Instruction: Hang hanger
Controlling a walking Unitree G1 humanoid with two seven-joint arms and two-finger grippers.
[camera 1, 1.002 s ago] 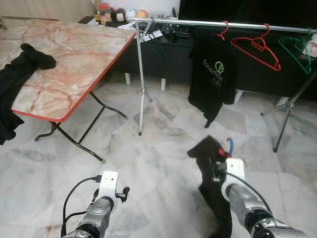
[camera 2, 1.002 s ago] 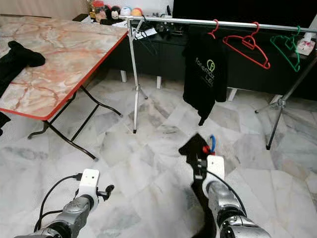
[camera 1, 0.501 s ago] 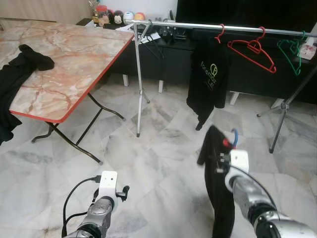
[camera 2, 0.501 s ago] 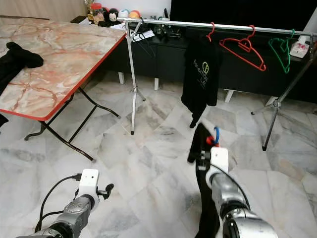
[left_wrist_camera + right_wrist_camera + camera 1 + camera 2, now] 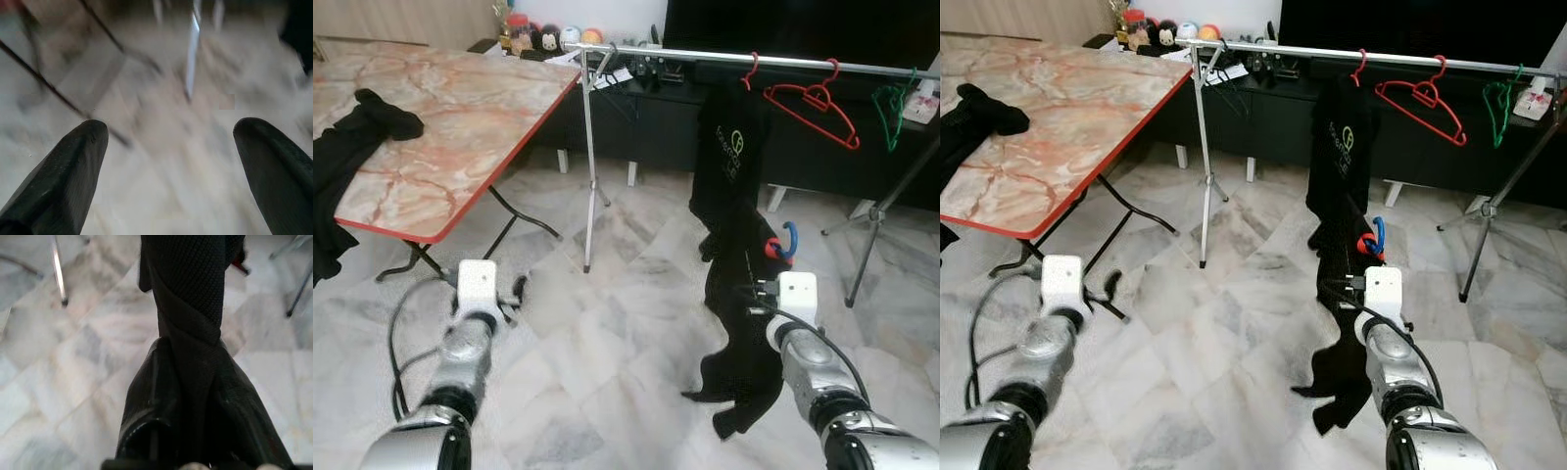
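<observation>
A black cloth [image 5: 352, 147] drapes over the left edge of the table [image 5: 460, 108]. The left gripper [image 5: 171, 161] hovers above the marble floor [image 5: 607, 333] near the table legs, fingers [image 5: 63, 171] spread wide with nothing between them. A rail [image 5: 705, 54] spans the back, carrying a black shirt [image 5: 729, 157], a red hanger [image 5: 815, 98] and a green hanger [image 5: 891, 103]. The right gripper [image 5: 762, 294] is clamped on a dark garment [image 5: 739, 333] on a blue-hooked hanger [image 5: 787, 240], held low in front of the rail beside the hung shirt
</observation>
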